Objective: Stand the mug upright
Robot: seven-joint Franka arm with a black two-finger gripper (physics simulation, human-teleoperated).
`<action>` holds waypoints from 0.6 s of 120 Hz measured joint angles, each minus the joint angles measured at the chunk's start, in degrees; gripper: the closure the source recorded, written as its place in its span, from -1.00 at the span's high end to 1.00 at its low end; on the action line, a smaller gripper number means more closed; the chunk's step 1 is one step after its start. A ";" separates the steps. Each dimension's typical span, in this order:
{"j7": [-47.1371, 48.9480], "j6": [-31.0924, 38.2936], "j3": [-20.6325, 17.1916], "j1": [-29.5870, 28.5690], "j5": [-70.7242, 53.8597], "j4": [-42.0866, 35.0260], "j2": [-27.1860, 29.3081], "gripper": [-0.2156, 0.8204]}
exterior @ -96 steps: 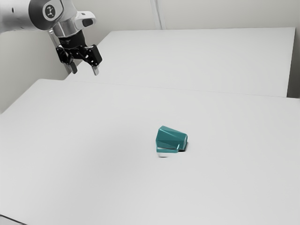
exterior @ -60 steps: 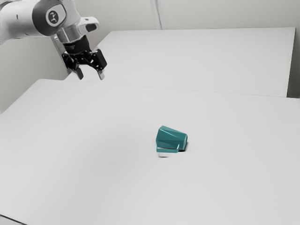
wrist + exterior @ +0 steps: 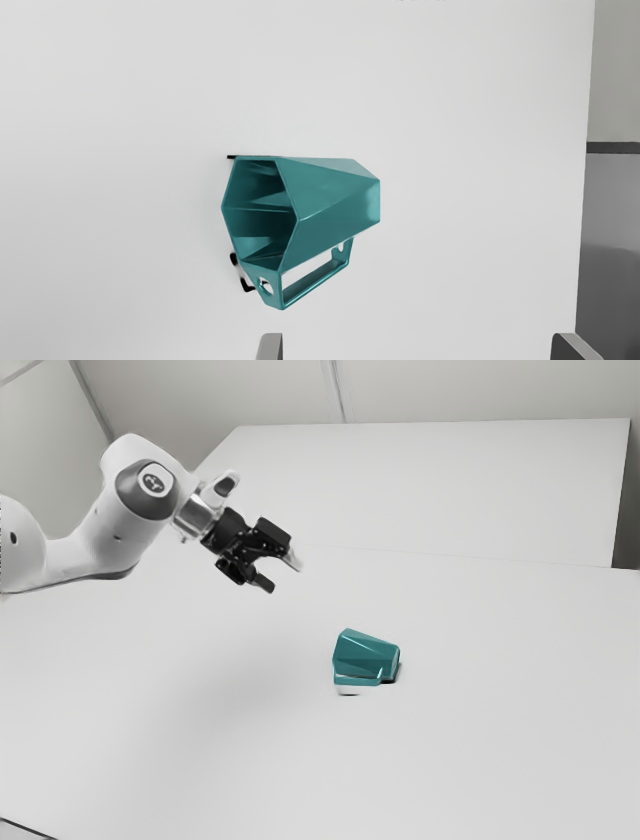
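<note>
From the exterior view's left, my arm (image 3: pixel 150 490) reaches in over the table (image 3: pixel 480 730), ending in the gripper (image 3: pixel 279 573), tilted and empty. Its fingers stand open, wide apart (my wrist view makes that plain), with nothing between them. Farther toward the exterior view's right, well apart from the gripper, I have the teal mug (image 3: pixel 365 657) lying on its side on the table, wider end toward that view's left. In my wrist view its handle (image 3: pixel 315 285) is on the fingers' side.
</note>
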State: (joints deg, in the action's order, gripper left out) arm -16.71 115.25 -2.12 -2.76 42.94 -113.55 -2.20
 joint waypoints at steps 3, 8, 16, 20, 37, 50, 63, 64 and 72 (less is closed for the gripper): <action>-1.50 0.80 0.01 -0.06 2.02 -1.12 -0.12 0.54; -4.01 1.94 0.07 -0.13 5.08 -2.70 -0.33 0.54; -8.16 3.35 0.34 -0.22 9.56 -4.71 -0.70 0.54; -10.33 3.96 0.39 -0.38 11.82 -5.71 -0.93 0.54; -19.82 5.83 0.52 -0.82 20.30 -9.03 -2.34 0.54; -26.94 6.56 0.80 -0.58 25.21 -10.82 -3.87 0.54; -33.07 6.86 0.89 -0.62 28.20 -11.44 -5.38 0.54; -33.50 6.87 0.90 -0.61 28.40 -11.51 -5.48 0.54; -36.75 6.86 0.90 -0.59 30.17 -12.01 -6.41 0.54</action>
State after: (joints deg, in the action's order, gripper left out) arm -53.46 122.11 -1.23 -3.35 73.11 -125.56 -8.61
